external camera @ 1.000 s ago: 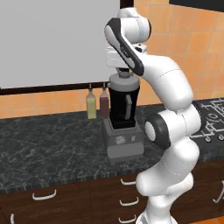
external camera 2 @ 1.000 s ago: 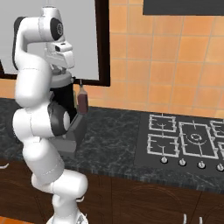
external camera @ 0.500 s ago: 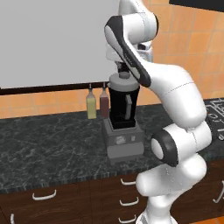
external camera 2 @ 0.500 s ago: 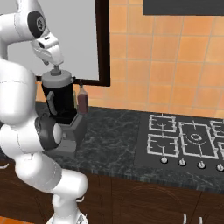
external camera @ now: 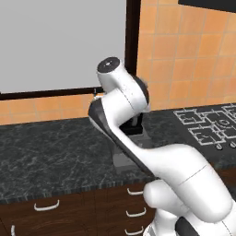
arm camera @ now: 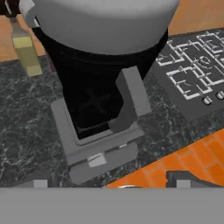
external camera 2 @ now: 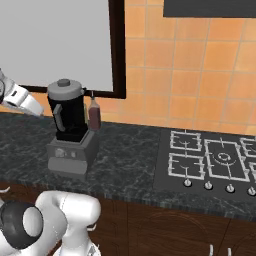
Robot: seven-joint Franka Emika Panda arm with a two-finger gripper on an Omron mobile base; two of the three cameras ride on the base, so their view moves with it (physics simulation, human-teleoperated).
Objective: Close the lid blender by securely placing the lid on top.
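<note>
Now round grey lid caps black translucent blender; boxy base.

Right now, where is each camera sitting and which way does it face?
Left base view: behind-left, facing the counter and wall; the white arm hides most of the blender.
Right base view: behind-right, facing the blender, lid seated on the jar, dark-red bottle, stove; arm at left edge.
Hand view: above, looking down past the lid.
Right base and hand views share the blender, lid and stove.
</note>
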